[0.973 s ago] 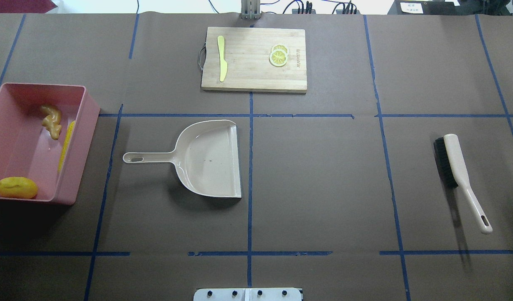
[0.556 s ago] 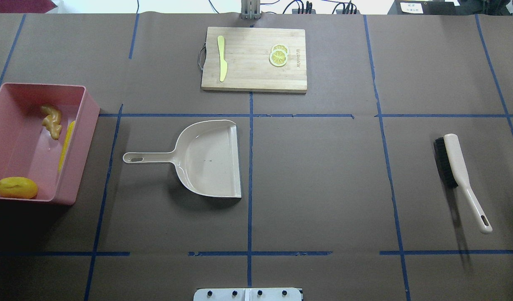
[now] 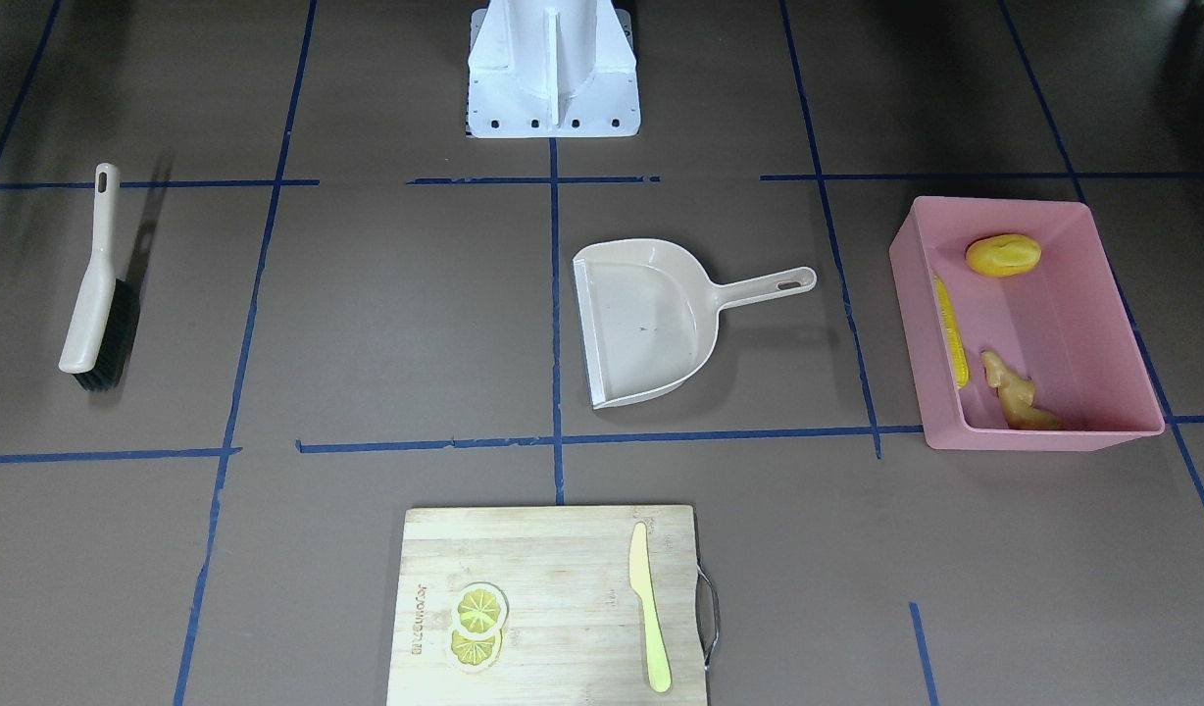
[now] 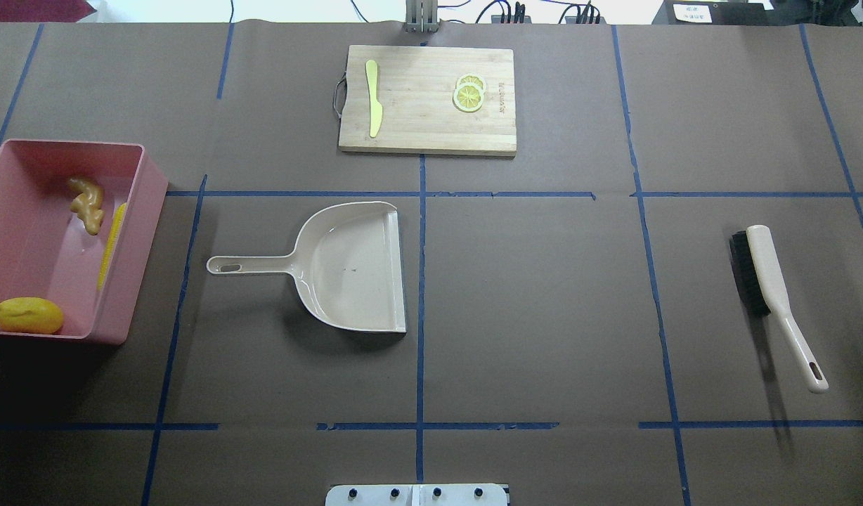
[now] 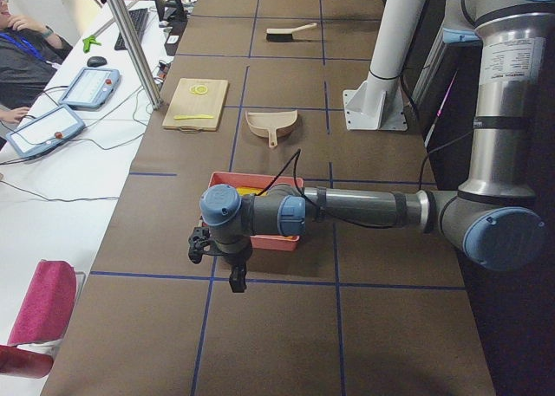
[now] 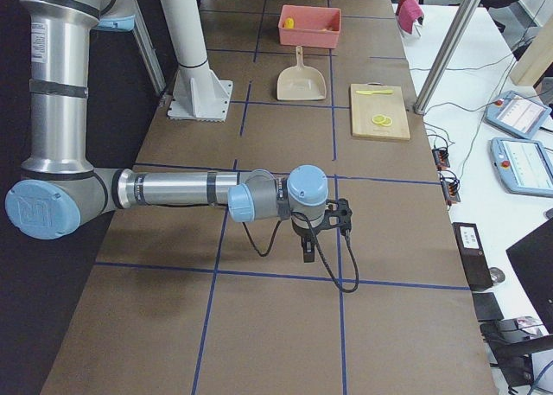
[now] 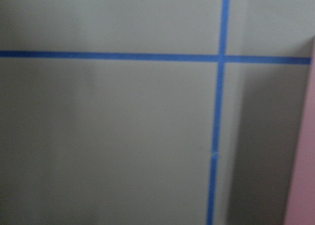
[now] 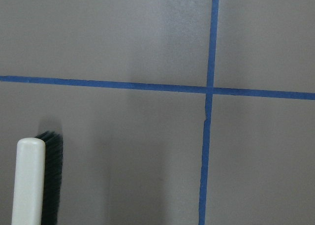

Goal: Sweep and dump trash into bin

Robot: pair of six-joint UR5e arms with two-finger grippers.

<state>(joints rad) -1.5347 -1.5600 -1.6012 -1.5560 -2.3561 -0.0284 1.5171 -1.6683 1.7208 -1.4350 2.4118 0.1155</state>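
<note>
The pink bin point(image 4: 142, 211) stands at the table's left edge. It holds the corn cob point(image 4: 112, 242), the yellow potato-like lump point(image 4: 28, 315) and the ginger root point(image 4: 87, 204). They also show in the front view: the bin point(image 3: 1043, 433), the corn point(image 3: 951, 333), the lump point(image 3: 1002, 255), the ginger point(image 3: 1019, 394). My left gripper point(image 5: 227, 270) hangs beside the bin's outer side, seen only in the exterior left view; I cannot tell if it is open or shut. My right gripper point(image 6: 309, 244) hangs over the table's right end, beyond the brush; I cannot tell its state either.
The beige dustpan point(image 4: 347, 270) lies empty left of centre, handle toward the bin. The brush point(image 4: 769, 281) lies on the right; its tip shows in the right wrist view point(image 8: 29, 180). A cutting board point(image 4: 417, 105) with a knife point(image 4: 374, 98) and lemon slices point(image 4: 469, 93) lies at the far side.
</note>
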